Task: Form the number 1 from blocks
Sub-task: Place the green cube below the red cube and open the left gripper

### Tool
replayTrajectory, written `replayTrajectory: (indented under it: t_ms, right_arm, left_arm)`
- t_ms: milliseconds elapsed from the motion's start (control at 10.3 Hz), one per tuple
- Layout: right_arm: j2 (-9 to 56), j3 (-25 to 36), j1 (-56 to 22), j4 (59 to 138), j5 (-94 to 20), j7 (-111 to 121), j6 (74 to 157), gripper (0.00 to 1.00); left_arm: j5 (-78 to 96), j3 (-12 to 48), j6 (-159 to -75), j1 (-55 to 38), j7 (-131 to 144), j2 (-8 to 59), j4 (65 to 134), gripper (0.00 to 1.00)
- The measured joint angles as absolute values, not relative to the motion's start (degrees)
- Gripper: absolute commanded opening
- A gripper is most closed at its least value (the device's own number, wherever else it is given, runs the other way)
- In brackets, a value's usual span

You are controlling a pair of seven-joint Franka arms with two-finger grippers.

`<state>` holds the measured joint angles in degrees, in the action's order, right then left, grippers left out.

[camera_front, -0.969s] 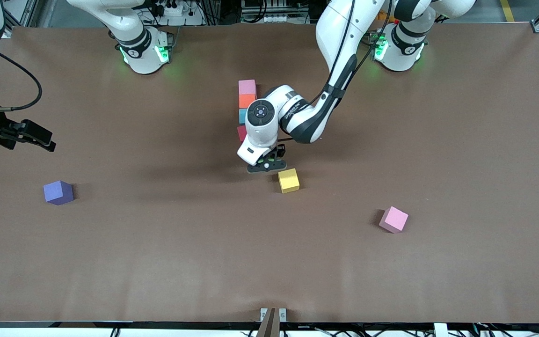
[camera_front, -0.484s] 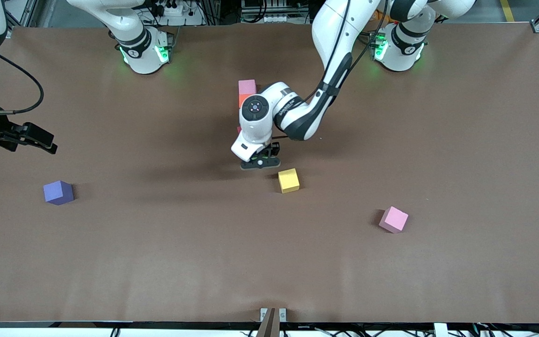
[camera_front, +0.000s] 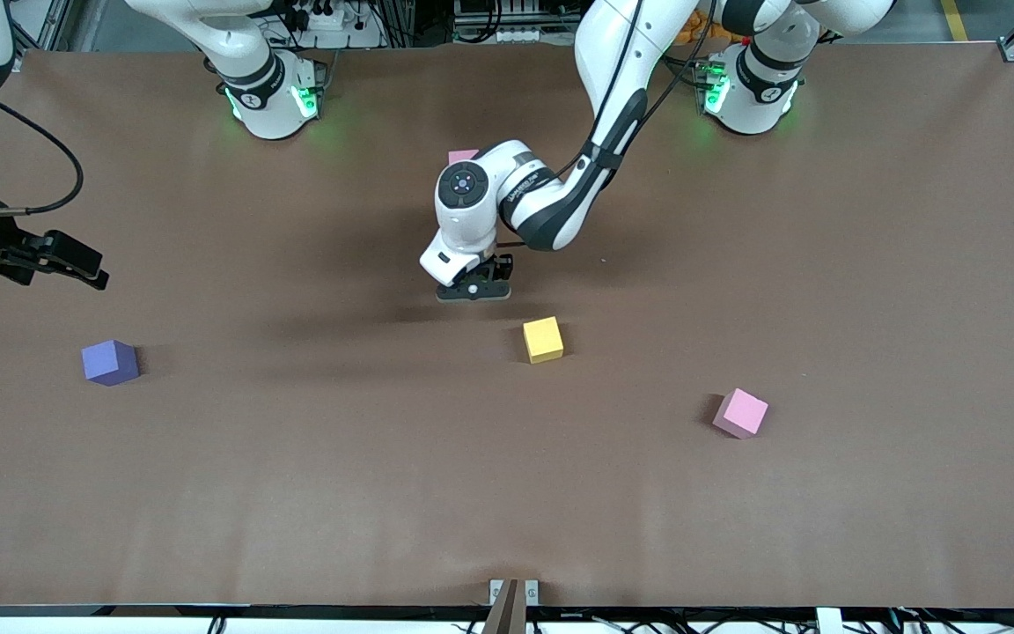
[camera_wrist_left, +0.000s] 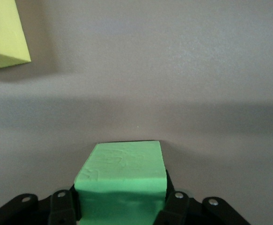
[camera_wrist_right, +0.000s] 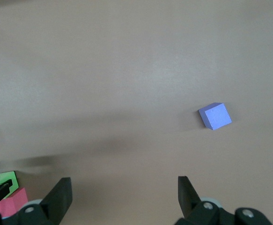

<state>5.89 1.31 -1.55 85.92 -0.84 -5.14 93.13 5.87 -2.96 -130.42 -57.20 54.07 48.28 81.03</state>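
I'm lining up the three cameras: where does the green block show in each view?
Front view: hidden under the left claw.
Left wrist view: green block clamped in that claw, bottom centre.
Right wrist view: a green corner at the lower edge, by the red block.
Shared landmark: the purple block.

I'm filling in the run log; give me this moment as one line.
left gripper: shut on small matte green cube, over table by red cube | right gripper: open, waiting | loose: yellow cube, purple cube, pink cube
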Motion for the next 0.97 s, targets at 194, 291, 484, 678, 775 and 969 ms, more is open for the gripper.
replayTrajectory:
  t_ms: [194, 291, 484, 678, 775, 969]
  right_arm:
    - [5.89, 1.31, -1.55, 85.92, -0.84, -5.14, 93.13, 1.00]
    - [5.89, 1.31, -1.55, 85.92, -0.84, -5.14, 93.13, 1.00]
    - [5.89, 1.31, -1.55, 85.92, -0.84, -5.14, 93.12, 1.00]
    - [5.89, 1.31, -1.55, 85.92, -0.84, -5.14, 93.12, 1.00]
    - [5.89, 1.30, -1.55, 85.92, -0.84, -5.14, 93.12, 1.00]
    - [5.89, 1.31, -1.55, 85.92, -0.84, -5.14, 93.12, 1.00]
  left_arm:
    - [5.87, -2.97, -130.42, -57.20, 54.07, 48.31, 81.03, 0.00]
    - [5.87, -2.97, -130.42, -57.21, 54.07, 48.32, 81.03, 0.00]
    - [5.87, -2.97, -130.42, -57.21, 54.10, 48.32, 81.02, 0.00]
    - [5.87, -3.00, -130.45, -57.20, 54.18, 48.33, 80.89, 0.00]
    - [5.87, -3.02, -130.47, -57.20, 54.21, 48.33, 80.62, 0.00]
    - [5.87, -3.05, -130.47, -57.19, 54.27, 48.33, 79.92, 0.00]
